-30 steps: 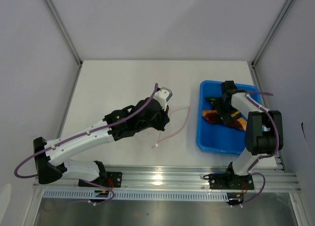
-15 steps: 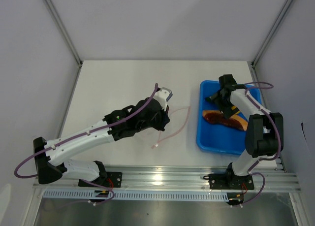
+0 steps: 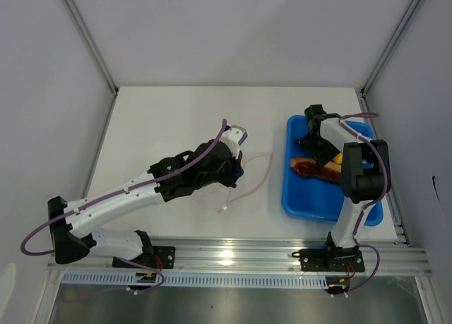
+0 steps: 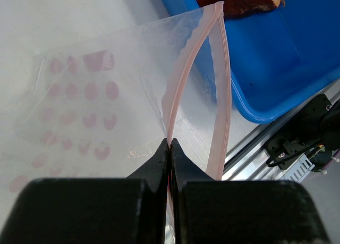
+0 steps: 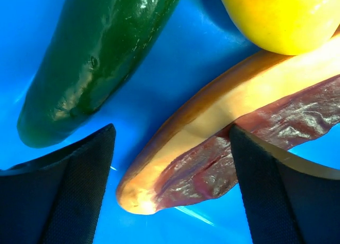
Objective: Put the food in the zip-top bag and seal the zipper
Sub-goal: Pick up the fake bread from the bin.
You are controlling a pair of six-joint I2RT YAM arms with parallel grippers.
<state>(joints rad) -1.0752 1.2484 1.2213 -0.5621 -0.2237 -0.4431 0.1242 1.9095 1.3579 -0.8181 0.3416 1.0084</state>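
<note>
The left hand (image 4: 170,146) is pinching the zipper (image 4: 187,74) of the zip-top bag (image 4: 90,95), mid-frame on the worktop (image 3: 162,119). The right hand (image 5: 171,135) is hanging open over the food (image 5: 255,116) in the blue tray (image 3: 311,198), right side

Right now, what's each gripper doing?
Left gripper: shut on the zipper.
Right gripper: open, over the red-brown piece.

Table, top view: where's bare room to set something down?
Open: the table behind the left arm, from the back edge across to the tray. Tight: the gap between bag and tray. Crowded: the tray, with food and the right arm over it.
</note>
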